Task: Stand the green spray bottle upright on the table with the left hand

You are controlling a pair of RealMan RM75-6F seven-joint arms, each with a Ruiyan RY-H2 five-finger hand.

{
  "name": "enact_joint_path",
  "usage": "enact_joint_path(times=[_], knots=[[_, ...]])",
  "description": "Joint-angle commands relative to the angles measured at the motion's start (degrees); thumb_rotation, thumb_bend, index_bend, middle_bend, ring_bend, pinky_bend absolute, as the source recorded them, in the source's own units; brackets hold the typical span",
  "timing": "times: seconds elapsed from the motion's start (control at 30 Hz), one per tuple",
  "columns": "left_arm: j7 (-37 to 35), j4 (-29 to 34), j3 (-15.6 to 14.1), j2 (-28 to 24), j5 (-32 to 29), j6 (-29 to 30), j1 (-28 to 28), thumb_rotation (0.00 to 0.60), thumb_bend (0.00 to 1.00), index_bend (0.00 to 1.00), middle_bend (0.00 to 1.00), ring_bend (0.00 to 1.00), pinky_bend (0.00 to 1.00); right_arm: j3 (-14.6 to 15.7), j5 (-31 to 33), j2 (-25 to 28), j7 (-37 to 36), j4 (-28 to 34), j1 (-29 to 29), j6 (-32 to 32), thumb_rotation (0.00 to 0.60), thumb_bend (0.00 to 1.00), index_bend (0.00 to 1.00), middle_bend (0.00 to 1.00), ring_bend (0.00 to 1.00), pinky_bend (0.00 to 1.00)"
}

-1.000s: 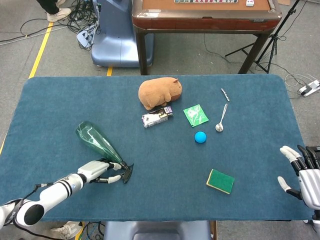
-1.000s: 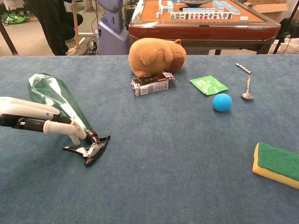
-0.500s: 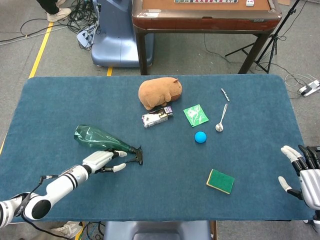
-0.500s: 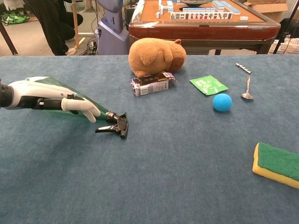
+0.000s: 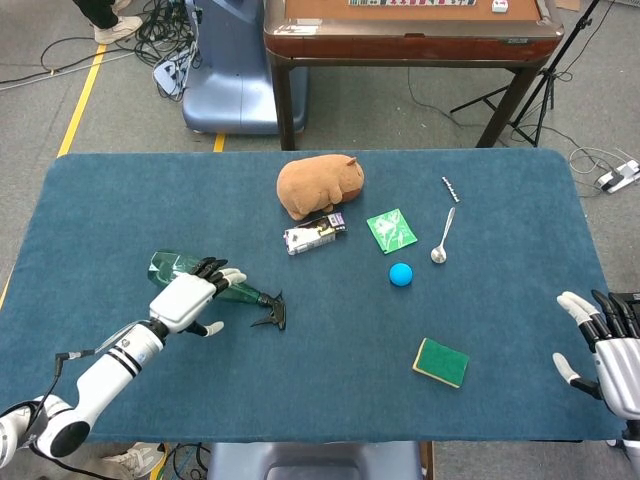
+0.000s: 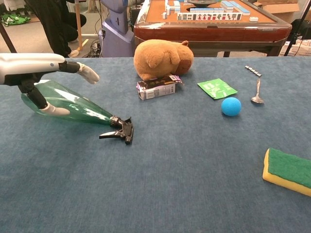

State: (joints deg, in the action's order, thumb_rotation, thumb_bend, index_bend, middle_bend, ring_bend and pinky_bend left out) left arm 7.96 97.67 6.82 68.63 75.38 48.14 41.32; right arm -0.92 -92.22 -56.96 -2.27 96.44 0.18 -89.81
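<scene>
The translucent green plastic spray bottle with its black trigger nozzle is lying on its side on the blue felt-covered worktop, nozzle pointing toward the middle. The left robot hand is hovering over the bottle's body with fingers spread, holding nothing; in the chest view its thumb only overlaps the bottle's side, without touching it. The right robot hand is held above the worktop's near right edge, fingers apart and empty, well apart from the green-and-yellow sponge.
</scene>
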Motion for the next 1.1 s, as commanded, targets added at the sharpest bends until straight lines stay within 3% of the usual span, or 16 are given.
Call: enact_joint_path(times=[0.03, 0.23, 0.57, 0.83, 1.1], knots=[[7.99, -4.98, -0.37, 4.41, 0.61, 1.03, 1.31, 0.6, 0.28, 0.14, 0.14, 0.0, 0.0, 0.06, -0.11, 0.14, 0.26, 0.24, -0.08, -0.12, 0.6, 0.29, 0.17, 0.19, 0.04, 0.02], [21.74, -7.29, -0.72, 7.67, -6.65, -1.85, 4.75, 0.6, 0.28, 0.13, 0.13, 0.0, 0.0, 0.08, -0.12, 0.34, 0.75, 0.73, -0.22, -0.28, 0.6, 0.29, 0.17, 0.19, 0.04, 0.02], [40.84, -7.05, -1.81, 12.35, -23.87, -0.66, 10.45, 0.6, 0.28, 0.13, 0.13, 0.0, 0.0, 0.1, 0.14, 0.27, 0.31, 0.32, -0.32, -0.17, 0.6, 0.29, 0.17, 0.19, 0.04, 0.02], [49.85, -8.73, -3.62, 15.86, -33.38, 2.72, 14.88, 0.6, 0.28, 0.17, 0.13, 0.0, 0.0, 0.2, 0.29, 0.27, -0.25, -0.12, -0.69, -0.53, 0.6, 0.29, 0.17, 0.19, 0.04, 0.02], [54.88, -11.3, -5.1, 18.8, -37.36, 7.6, 16.73, 0.6, 0.28, 0.25, 0.21, 0.0, 0.0, 0.28, 0.4, 0.34, -0.64, -0.44, -0.95, -0.69, 0.6, 0.29, 0.17, 0.19, 0.04, 0.02]])
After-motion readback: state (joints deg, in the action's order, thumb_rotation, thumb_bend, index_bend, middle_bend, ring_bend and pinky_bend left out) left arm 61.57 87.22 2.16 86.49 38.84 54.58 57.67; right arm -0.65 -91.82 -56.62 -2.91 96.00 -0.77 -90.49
